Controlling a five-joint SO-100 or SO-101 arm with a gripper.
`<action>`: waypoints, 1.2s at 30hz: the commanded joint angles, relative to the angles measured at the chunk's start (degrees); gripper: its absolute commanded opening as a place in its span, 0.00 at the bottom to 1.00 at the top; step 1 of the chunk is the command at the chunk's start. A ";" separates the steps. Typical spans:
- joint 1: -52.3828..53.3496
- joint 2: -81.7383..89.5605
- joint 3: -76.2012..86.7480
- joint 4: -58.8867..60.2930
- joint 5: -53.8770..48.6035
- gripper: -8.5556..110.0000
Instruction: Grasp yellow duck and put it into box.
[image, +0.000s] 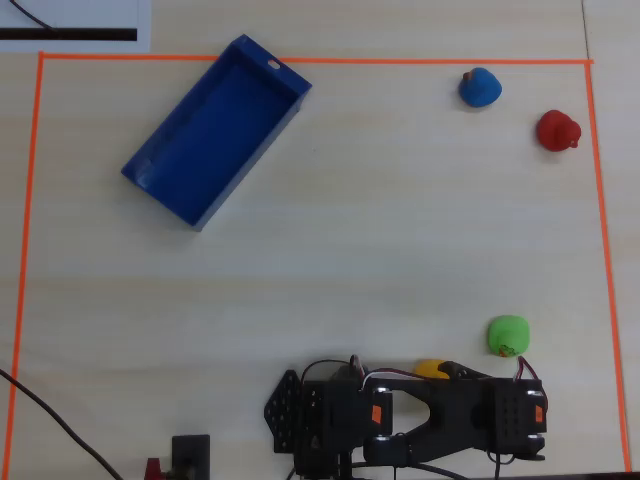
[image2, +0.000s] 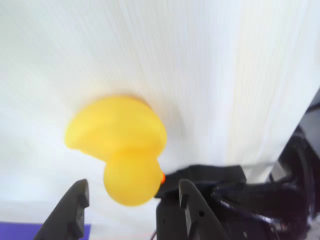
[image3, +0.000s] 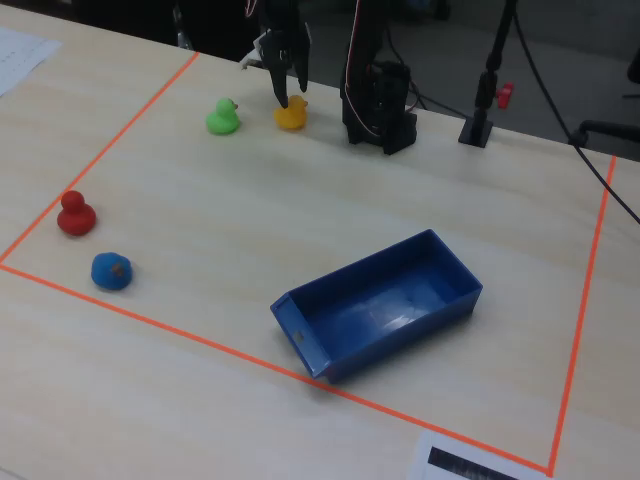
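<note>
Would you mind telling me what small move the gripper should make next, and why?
Probably lower a little, then close. In the wrist view the gripper is open, its fingers flanking the head of the yellow duck, which sits on the table ungrasped; the box lies far across the table.

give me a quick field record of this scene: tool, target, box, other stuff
tool: the tool is open, fingers either side of the duck's head
target: small yellow rubber duck on the table, not lifted
box: large dark-blue plastic tray, empty, far from the duck
others: green duck nearest; red duck and blue duck far off
</note>
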 joint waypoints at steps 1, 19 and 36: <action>0.26 0.26 1.49 -1.93 -0.53 0.27; -1.85 -1.49 -7.38 2.11 -2.11 0.07; -53.09 19.34 -21.71 -1.32 10.20 0.07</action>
